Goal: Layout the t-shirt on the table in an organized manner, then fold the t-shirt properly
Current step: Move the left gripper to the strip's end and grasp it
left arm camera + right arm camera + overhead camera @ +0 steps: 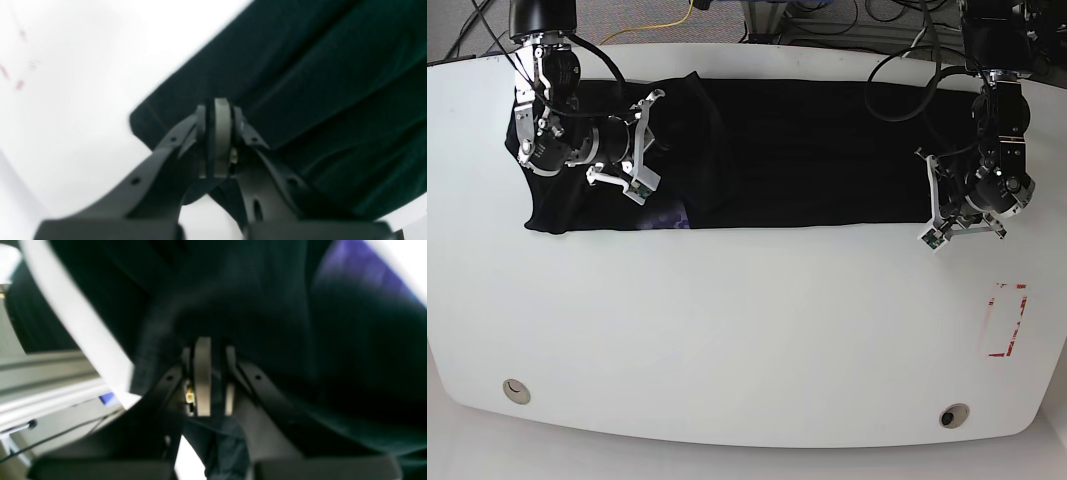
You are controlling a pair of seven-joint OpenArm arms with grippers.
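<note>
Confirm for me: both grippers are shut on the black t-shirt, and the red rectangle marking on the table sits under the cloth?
Not quite. Both the left gripper and right gripper are shut on the t-shirt, but the red rectangle marking lies bare on the table, well clear of the cloth, as the base view shows.

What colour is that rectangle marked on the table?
Red, clearest in the base view.

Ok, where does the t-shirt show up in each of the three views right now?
Base: the t-shirt lies stretched along the far side of the table, between the two grippers.
Left wrist: it fills the right and upper right, with its corner at the left gripper.
Right wrist: dark cloth fills most of the frame, bunched at the right gripper.
Shared landmark: the white table, seen beside the cloth in every view.
</note>
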